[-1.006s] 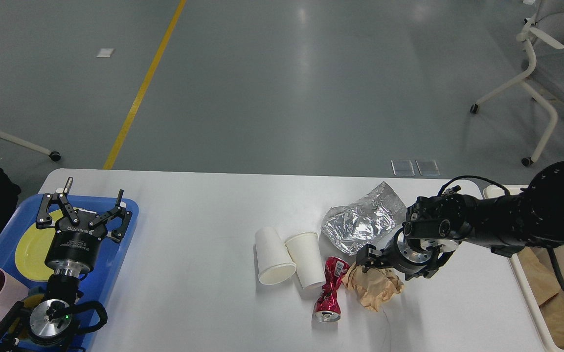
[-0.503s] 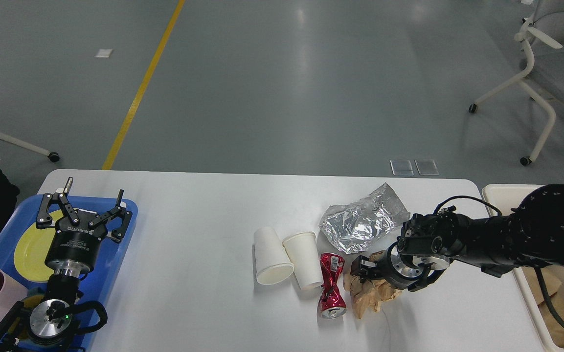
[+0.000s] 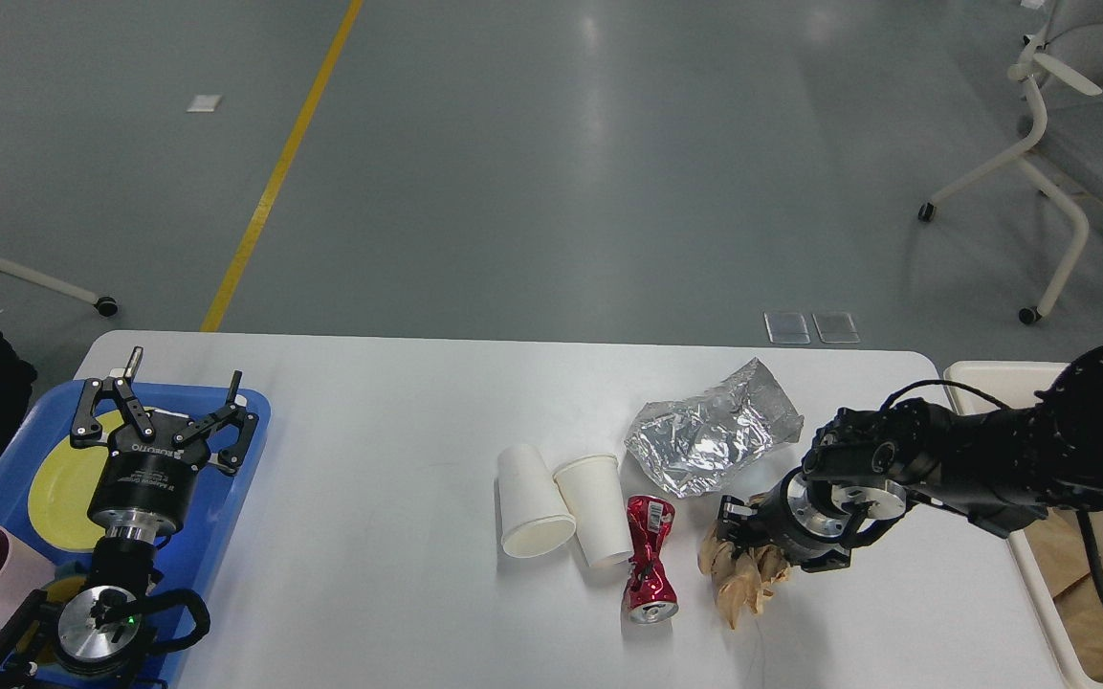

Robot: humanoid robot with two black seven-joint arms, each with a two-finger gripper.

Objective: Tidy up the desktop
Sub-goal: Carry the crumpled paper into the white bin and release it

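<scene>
- The white bench point(image 3: 369, 478) filled the lower part of the head view, its far edge against the grey floor.
- The right gripper point(image 3: 738, 536) pressed down into a crumpled brown paper wad point(image 3: 738, 579); whether its jaws were clenched on it could not be told.
- A crushed red can point(image 3: 648, 560) lay just left of the wad, beside two white paper cups point(image 3: 561, 498) on their sides.
- A silver foil bag point(image 3: 709, 440) lay behind them.
- The left gripper point(image 3: 164, 416) hung over the blue tray point(image 3: 245, 459), jaws released.
</scene>
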